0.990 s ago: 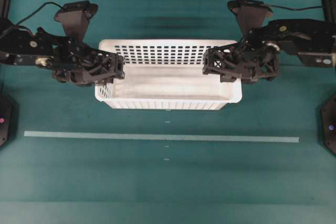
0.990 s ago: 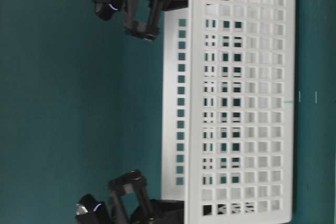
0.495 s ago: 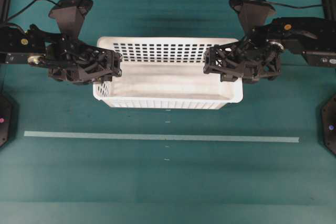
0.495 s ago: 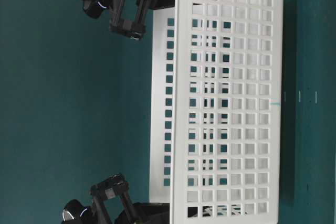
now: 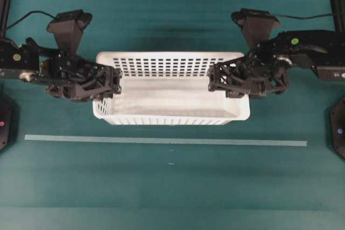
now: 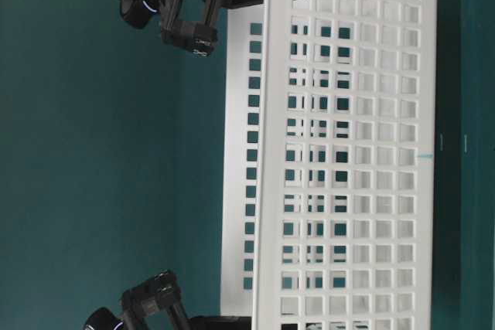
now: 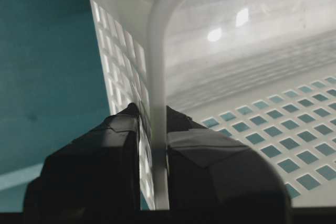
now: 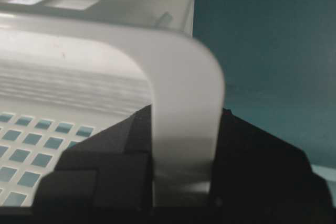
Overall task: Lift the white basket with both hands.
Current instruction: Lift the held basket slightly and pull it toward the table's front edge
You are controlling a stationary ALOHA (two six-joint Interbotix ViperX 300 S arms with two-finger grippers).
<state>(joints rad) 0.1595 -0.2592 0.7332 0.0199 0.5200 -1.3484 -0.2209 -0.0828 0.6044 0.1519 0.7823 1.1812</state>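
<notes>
With each short end wall of the basket (image 5: 171, 87) pinched between closed jaws, left gripper (image 7: 152, 129) and right gripper (image 8: 184, 145) have their holds. Judging by the table-level view, the basket seems off the green table (image 5: 161, 187) already. What remains is carrying it higher, level.

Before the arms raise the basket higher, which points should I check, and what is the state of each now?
1. Left gripper shut on the white basket end wall: ok; a finger sits on each side.
2. Right gripper shut on the opposite rim: ok.
3. Both grips at about mid-length of the short walls: ok, in the overhead view.
4. Basket level: cannot tell.
5. Basket empty: ok.
6. Basket off the table: cannot tell.
</notes>
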